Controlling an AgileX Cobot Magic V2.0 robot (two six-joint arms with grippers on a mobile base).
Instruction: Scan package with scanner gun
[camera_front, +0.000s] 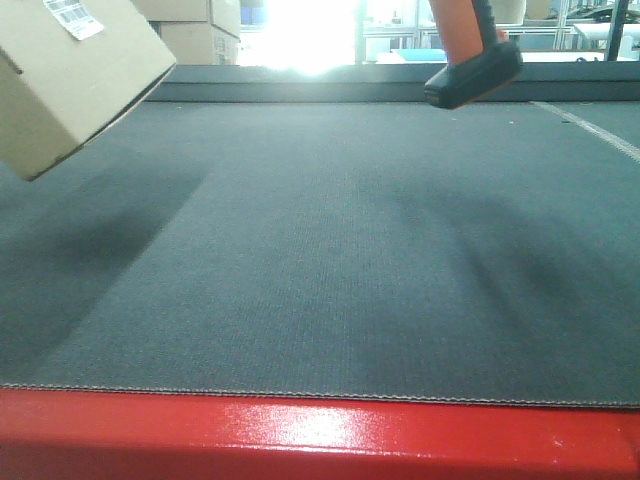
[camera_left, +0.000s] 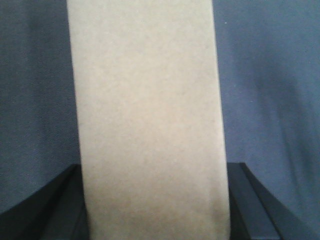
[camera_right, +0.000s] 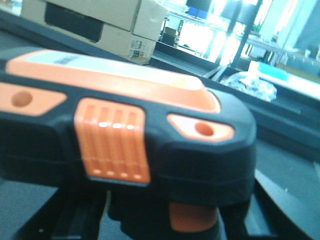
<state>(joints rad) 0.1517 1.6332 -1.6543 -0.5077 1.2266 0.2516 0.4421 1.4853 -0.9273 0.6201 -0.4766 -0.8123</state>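
Grey felt covers the tabletop (camera_front: 320, 260), with a red edge (camera_front: 320, 440) nearest me and stacked boxes (camera_front: 195, 30) against bright glare far behind. Both task items are off the felt.

The package (camera_front: 70, 80) hangs tilted in the left claw (camera_left: 155, 217). That claw's two dark fingers (camera_left: 47, 210) press the long sides from either side. The box runs straight out ahead of the claw, with a plain face toward the wrist camera. Its white label (camera_front: 72, 15) shows on the upper face in the front view.

The scanner (camera_front: 470, 65) lies crosswise right in front of the right claw (camera_right: 167, 220). I judge that claw is clamped on it, since it hangs in the air, but the contact itself is hidden behind the black and orange body.

The package looks light and stiff to me, though cardboard walls dent under a hard squeeze and the smooth faces can slip. It seems held near one end, so it may pivot. A hold across the narrow width, closer to the middle and clear of the label, seems safer.

The scanner is hard plastic and probably top-heavy at the head, so the orange handle is the place to grip. Its head is out of the front view, and I cannot tell where it aims.
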